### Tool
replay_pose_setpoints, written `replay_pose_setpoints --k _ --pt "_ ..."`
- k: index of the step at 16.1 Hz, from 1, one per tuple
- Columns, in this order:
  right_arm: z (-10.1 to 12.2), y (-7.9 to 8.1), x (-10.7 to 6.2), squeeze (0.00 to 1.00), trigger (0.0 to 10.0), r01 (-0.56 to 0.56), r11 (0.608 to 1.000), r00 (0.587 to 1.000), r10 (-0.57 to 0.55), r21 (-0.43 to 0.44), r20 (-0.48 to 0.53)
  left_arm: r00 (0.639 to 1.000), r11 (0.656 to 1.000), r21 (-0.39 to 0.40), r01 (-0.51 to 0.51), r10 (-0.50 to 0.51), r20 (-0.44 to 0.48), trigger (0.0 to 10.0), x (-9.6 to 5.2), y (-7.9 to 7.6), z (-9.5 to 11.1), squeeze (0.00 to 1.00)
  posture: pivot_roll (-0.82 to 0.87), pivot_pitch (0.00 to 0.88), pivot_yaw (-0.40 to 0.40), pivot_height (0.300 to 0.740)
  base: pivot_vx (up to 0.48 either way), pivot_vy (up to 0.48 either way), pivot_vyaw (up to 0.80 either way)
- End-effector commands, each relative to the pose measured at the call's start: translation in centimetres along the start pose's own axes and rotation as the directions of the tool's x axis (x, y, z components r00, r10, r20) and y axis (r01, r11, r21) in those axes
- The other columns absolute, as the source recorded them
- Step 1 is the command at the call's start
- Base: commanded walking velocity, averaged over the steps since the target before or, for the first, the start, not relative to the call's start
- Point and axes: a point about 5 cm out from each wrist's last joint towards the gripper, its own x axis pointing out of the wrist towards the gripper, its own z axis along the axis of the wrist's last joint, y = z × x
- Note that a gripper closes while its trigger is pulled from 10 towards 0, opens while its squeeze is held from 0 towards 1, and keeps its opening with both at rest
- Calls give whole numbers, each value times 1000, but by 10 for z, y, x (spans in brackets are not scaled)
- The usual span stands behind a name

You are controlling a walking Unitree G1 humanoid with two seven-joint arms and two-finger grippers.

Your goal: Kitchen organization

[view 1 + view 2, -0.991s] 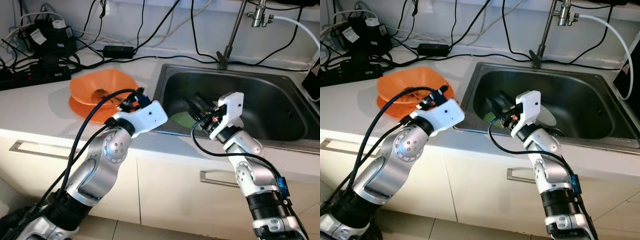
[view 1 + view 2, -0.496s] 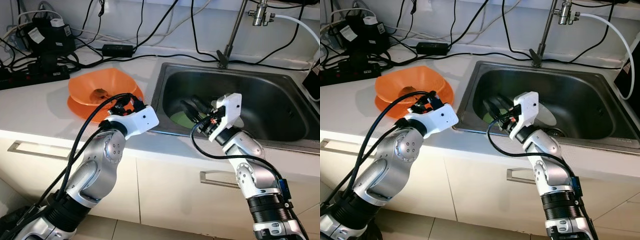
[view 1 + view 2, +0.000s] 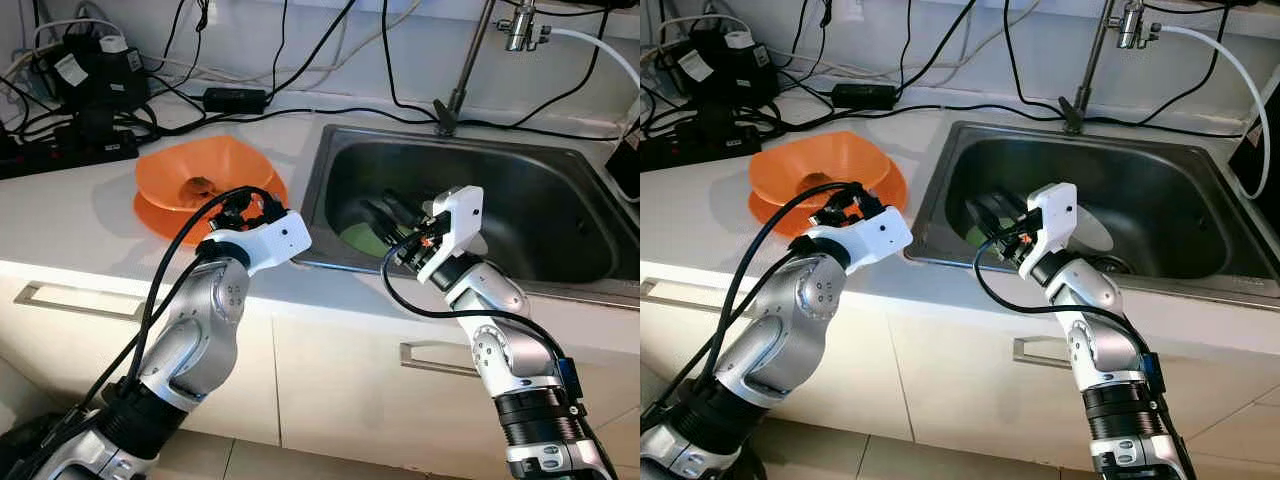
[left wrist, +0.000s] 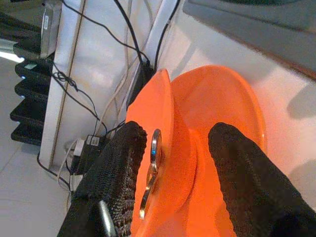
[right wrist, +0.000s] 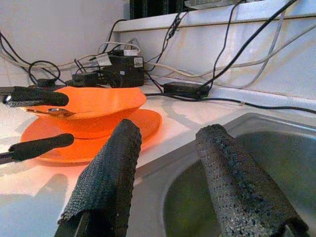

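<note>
1. An orange bowl is sitting on an orange plate on the white countertop, left of the steel sink.
2. A metal spoon is lying in the bowl.
3. The left gripper is hovering at the bowl's near rim, fingers spread wide and gripping nothing.
4. The right gripper is reaching over the sink's left side above a green dish, fingers apart and empty.

Your left end effector has pulled back toward the surface edge, away from the sink; right arm barely shifted.
</note>
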Motion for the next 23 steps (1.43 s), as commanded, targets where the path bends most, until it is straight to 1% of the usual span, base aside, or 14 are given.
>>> replay_pose_setpoints --k 1,5,11,12,13,14,23 --pt "4 0 0 0 10000 2 1000 1000 -2 -2 8 1000 1000 12 -26 26 -7 10000 3 5 2 0 73 48 -36 740 0 0 0" --pt "4 0 0 0 10000 7 1000 1000 -7 -1 7 999 999 26 -27 28 -26 10000 3 4 0 0 69 41 -33 740 0 0 0" --pt "3 1 1 0 10000 5 1000 1000 -5 3 7 999 999 27 -43 43 -8 10000 7 2 5 0 65 39 -34 740 0 0 0" --pt "3 2 1 0 10000 5 1000 1000 -5 4 6 999 999 26 -43 43 -5 4902 8 1 5 0 63 40 -36 740 0 0 0" --pt "3 2 1 0 10000 5 1000 1000 -5 4 6 999 999 26 -44 44 -5 4902 8 1 6 0 63 40 -36 740 0 0 0" --pt "1 2 0 0 10000 10 1000 1000 -10 4 3 999 999 24 -43 43 -4 0 8 1 6 0 63 40 -36 740 0 0 0" --pt "3 -1 1 0 10000 22 1000 1000 -23 1 5 998 997 25 -67 68 -17 0 9 5 5 0 67 39 -40 740 0 0 0"
